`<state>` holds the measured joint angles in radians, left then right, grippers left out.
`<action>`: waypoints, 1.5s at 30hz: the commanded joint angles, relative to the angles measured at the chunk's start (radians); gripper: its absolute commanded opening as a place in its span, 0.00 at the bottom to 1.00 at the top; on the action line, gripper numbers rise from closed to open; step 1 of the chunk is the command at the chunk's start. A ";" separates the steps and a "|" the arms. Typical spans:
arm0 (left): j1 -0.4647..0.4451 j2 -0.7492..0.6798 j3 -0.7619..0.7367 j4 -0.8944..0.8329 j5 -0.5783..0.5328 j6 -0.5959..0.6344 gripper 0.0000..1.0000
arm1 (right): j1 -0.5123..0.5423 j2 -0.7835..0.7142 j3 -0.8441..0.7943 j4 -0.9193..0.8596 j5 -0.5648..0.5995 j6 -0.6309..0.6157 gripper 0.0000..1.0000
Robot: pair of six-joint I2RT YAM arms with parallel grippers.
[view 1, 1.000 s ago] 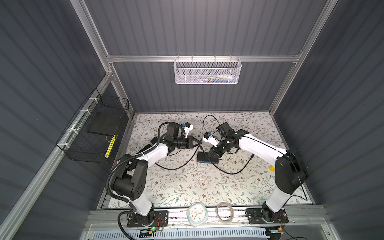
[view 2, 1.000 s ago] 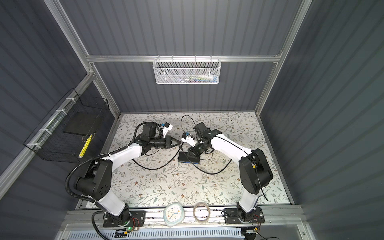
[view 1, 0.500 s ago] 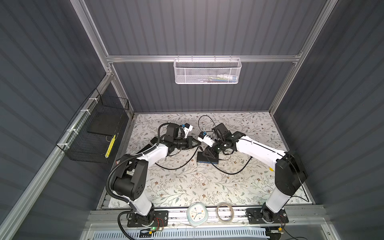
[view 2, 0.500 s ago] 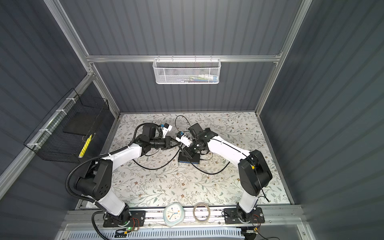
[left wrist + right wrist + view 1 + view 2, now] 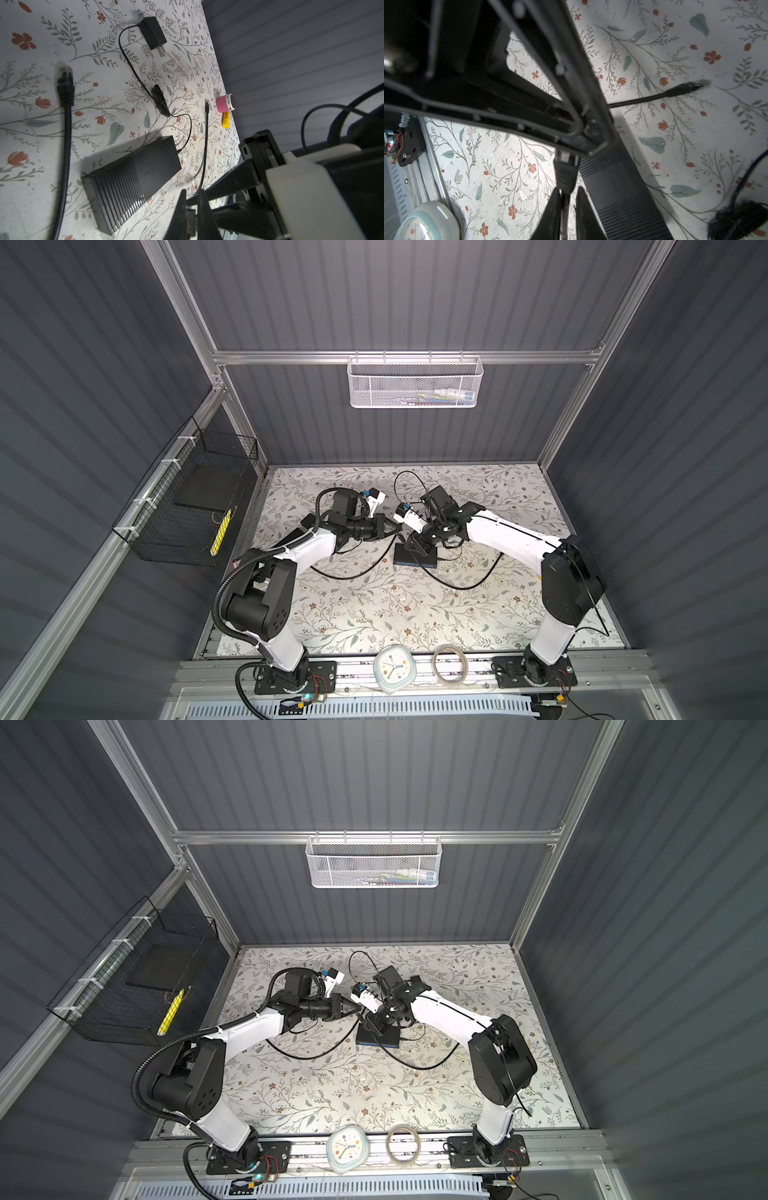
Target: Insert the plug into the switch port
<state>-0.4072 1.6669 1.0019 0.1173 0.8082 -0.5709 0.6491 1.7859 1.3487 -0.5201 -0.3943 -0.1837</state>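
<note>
On the floral mat (image 5: 374, 614), mid-table: flat black switch (image 5: 420, 559), blue strip (image 5: 415, 564) along its near side, switch port not discernible. Near its far left corner, left gripper (image 5: 191, 193) clamped tight on the plug (image 5: 564, 156), not inserted. Right gripper (image 5: 568, 190) narrowed around the cable (image 5: 564, 218) right behind it; actual grip impossible to tell.

Switch (image 5: 133, 182): matt black plastic, finely ribbed at both ends, smooth between. Plug (image 5: 565, 172) boot: matt, ribbed, rubbery. Cable (image 5: 66, 135): smooth black sheath. Mat (image 5: 104, 68): matt floral print, scuffed. Frame (image 5: 399, 357): brushed aluminium. Basket (image 5: 413, 385): white metal mesh
</note>
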 commanded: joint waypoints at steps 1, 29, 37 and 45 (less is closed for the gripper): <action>-0.007 -0.015 -0.011 0.004 0.011 -0.006 0.02 | 0.005 0.024 0.024 -0.002 0.006 -0.002 0.14; -0.041 0.439 0.550 -0.326 -0.231 0.229 0.30 | 0.021 -0.043 -0.267 -0.011 0.111 0.003 0.00; -0.099 0.532 0.615 -0.386 -0.198 0.263 0.30 | 0.017 -0.032 -0.280 -0.013 0.165 0.013 0.00; -0.102 0.534 0.536 -0.382 -0.182 0.276 0.30 | 0.011 0.018 -0.238 -0.033 0.204 0.012 0.00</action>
<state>-0.5156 2.2017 1.5669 -0.2398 0.6056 -0.3241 0.6636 1.7821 1.0863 -0.5323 -0.2169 -0.1757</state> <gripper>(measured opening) 0.298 0.056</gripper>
